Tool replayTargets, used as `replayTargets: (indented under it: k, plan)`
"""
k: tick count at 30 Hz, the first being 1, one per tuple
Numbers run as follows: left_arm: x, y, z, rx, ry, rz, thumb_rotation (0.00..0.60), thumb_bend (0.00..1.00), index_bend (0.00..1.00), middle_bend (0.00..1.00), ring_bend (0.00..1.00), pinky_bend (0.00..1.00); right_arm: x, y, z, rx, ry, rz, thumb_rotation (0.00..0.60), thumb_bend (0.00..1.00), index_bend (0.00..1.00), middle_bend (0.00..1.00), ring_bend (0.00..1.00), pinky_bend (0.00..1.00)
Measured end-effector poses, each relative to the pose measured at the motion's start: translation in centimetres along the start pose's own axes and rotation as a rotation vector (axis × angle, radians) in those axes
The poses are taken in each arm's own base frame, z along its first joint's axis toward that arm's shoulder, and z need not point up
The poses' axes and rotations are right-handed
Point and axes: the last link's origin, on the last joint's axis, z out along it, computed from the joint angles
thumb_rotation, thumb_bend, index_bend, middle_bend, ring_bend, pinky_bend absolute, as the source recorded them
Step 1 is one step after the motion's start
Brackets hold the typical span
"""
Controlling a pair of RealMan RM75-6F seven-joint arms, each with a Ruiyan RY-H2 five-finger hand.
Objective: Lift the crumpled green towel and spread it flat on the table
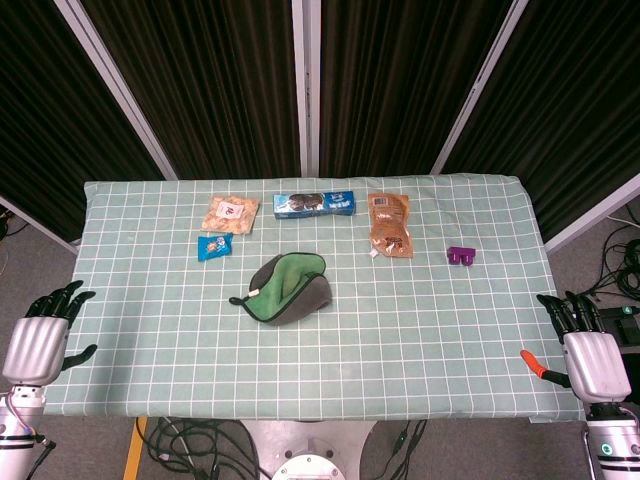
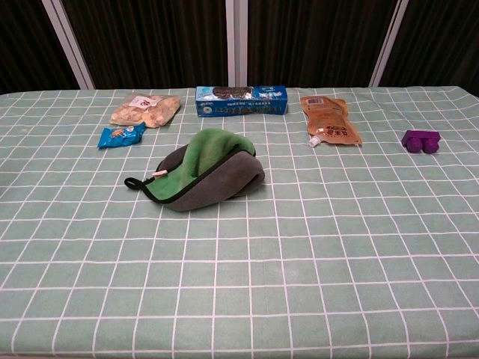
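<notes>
Counter (image 1: 420, 340): covered in pale green checked cloth, spanning nearly the whole head view; broad bare stretch on the near half, probably enough room for spreading.
Left hand (image 1: 45, 330): parked off the near left corner of the counter, fingers apart and pointing far, holding nothing; looks like a rest pose, well apart from the towel.
Right hand (image 1: 590, 350): parked off the near right corner, fingers apart, empty as well; likewise well apart from the towel.
Green towel (image 2: 206, 168): bunched in a mound near the counter's middle, slightly left; green face folded inward on top, grey backing wrapped round the near and right sides, dark edging with a small loop sticking out left. Untouched, so lifting not yet begun.
Blue biscuit box (image 2: 241, 100): lying lengthwise along the far side, behind the towel.
Brown pouch (image 2: 329, 120): flat at far right of the towel, spout toward the near side.
Snack bag (image 2: 146, 110): far left, clear wrapper, pale contents.
Blue packet (image 2: 120, 135): just near of the snack bag, left of the towel.
Purple block (image 2: 420, 140): alone at the right.
Orange tip (image 1: 535, 364): at the near right edge, on the right hand's own thumb.
</notes>
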Motion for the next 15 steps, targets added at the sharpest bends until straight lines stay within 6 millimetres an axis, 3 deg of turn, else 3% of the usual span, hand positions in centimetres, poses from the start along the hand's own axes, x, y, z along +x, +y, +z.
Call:
replayTargets:
  k: [11,15]
  plan:
    - [0.12,0.11,-0.01,-0.002,-0.003,-0.004,0.6,0.07,0.28,0.24,0.2,0.26,-0.07,-0.08,0.08,0.016,-0.009,0.006,0.483,0.16,0.12,0.14,0.0,0.0]
    - [0.19,0.13,0.13,-0.007,-0.008,-0.005,0.6,0.07,0.28,0.24,0.2,0.26,-0.03,-0.8,0.93,0.058,-0.022,-0.002,0.49,0.16,0.15,0.14,0.0,0.0]
